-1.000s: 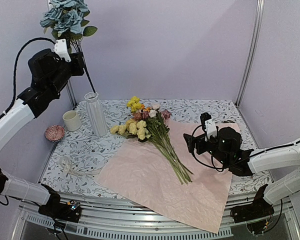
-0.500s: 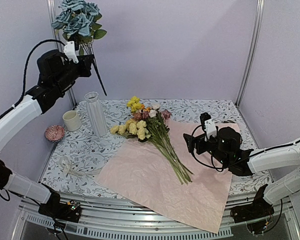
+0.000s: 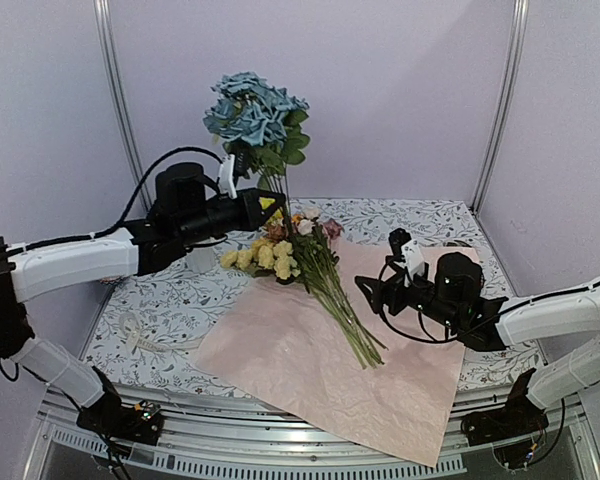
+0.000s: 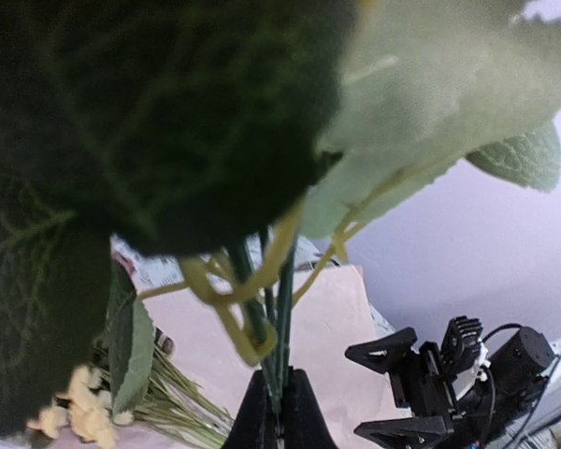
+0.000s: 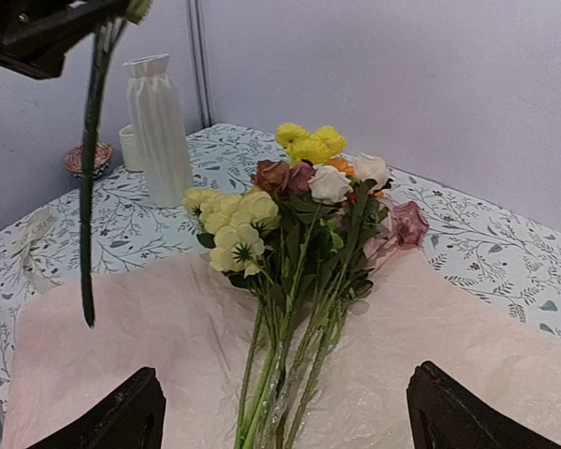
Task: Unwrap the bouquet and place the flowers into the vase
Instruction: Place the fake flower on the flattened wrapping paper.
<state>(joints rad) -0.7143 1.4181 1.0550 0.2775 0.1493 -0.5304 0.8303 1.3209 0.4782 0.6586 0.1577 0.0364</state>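
Since the earlier frames, the left arm has swung down from the high left corner to the middle of the table. Its left claw (image 3: 270,207) is clamped on the stem of 1 blue flower cluster (image 3: 256,108), which now stands above the lying flowers (image 3: 298,252) and not in the corner. The stem's lower end hangs in the air, outside the vase (image 5: 157,131). The right claw (image 3: 372,290) has moved slightly toward the stems, with its fingers apart and holding nothing.

Counted: 2 arms, 1 vase, 1 mug (image 5: 129,148), 1 pink dish (image 5: 84,159), 1 ribbon (image 3: 140,335), 1 pink paper sheet (image 3: 310,375) and 1 loose bunch on it.

The paper's near corner overhangs the table's front edge. The widest uncovered tabletop (image 3: 180,300) lies left of the paper, around the ribbon.
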